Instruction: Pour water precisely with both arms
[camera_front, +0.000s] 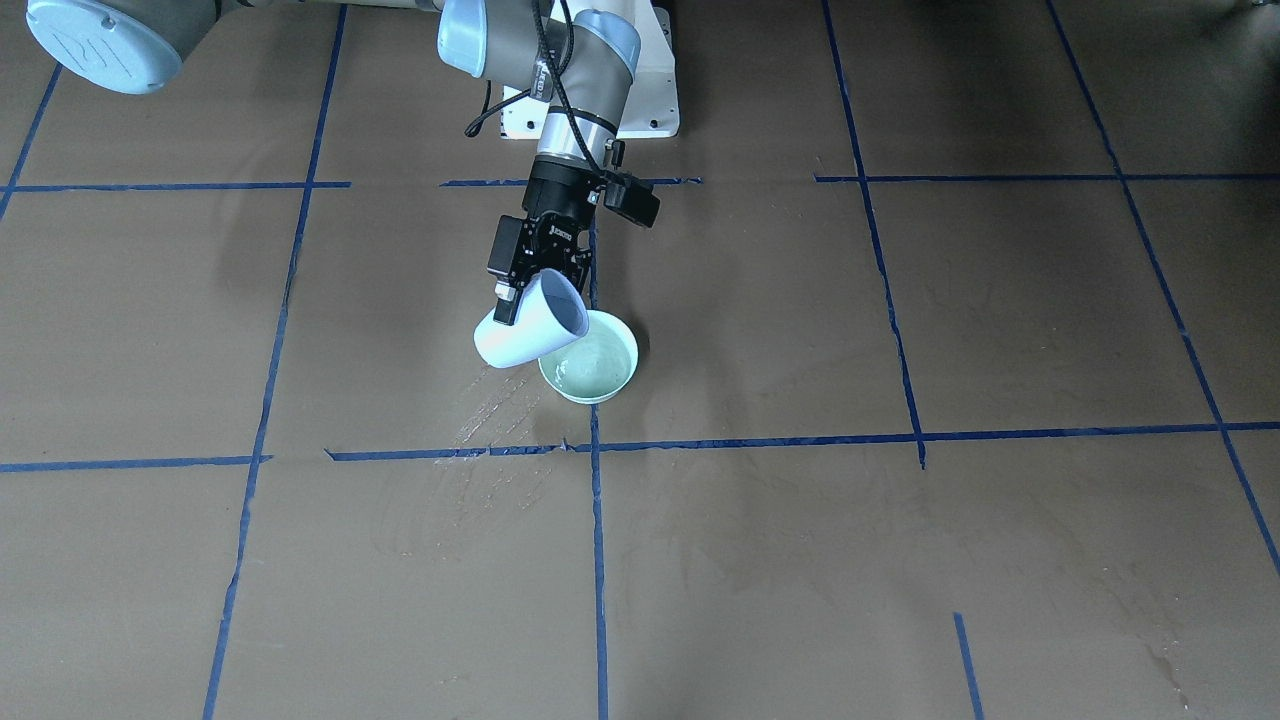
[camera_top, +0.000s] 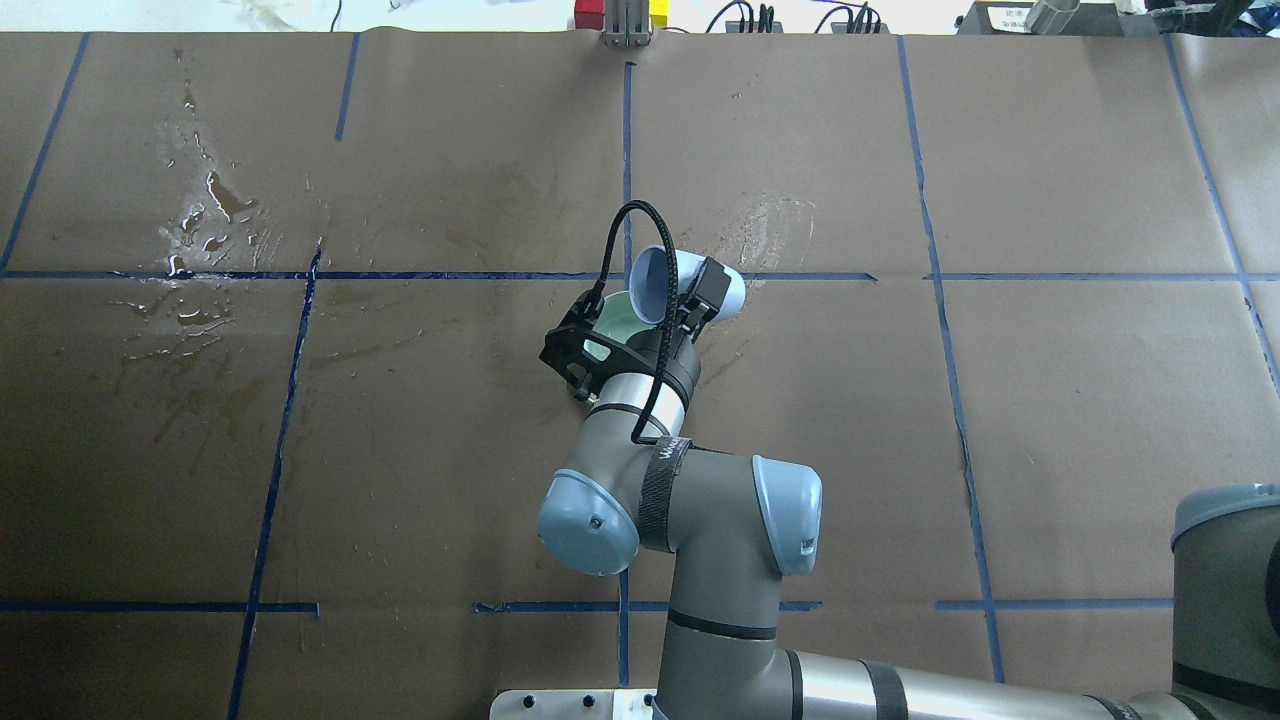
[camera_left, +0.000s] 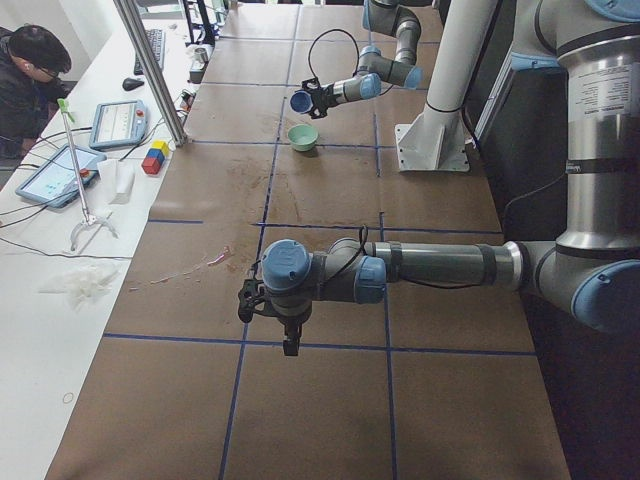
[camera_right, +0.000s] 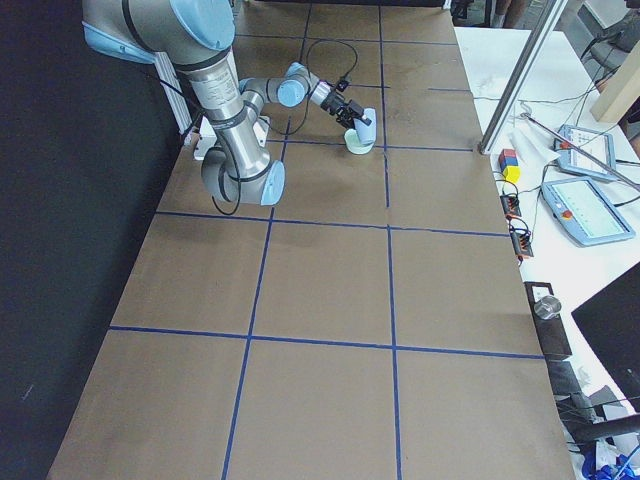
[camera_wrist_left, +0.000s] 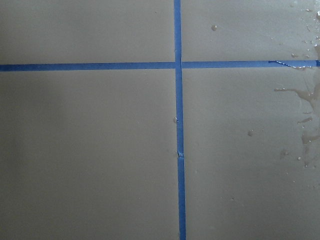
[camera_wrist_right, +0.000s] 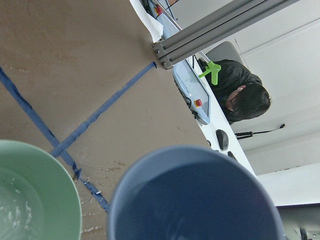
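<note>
My right gripper (camera_front: 532, 288) is shut on a pale blue cup (camera_front: 525, 332), tipped with its mouth over a mint-green bowl (camera_front: 612, 385) on the brown table. Water (camera_front: 592, 362) shows as a glossy sheen inside the bowl. In the overhead view the right gripper (camera_top: 690, 300) holds the cup (camera_top: 650, 283) just over the bowl (camera_top: 615, 318). The right wrist view shows the cup's rim (camera_wrist_right: 190, 200) beside the bowl (camera_wrist_right: 30, 200). My left gripper (camera_left: 288, 338) hangs low over bare table far from the bowl; I cannot tell whether it is open. No fingers show in the left wrist view.
Wet streaks (camera_front: 490, 420) lie on the paper beside the bowl, and a puddle (camera_top: 200, 230) at the far left. The white pedestal (camera_front: 655, 105) stands behind the bowl. An operator (camera_left: 25, 70), tablets, coloured blocks (camera_left: 155, 158) and a metal post (camera_left: 150, 70) line the far side.
</note>
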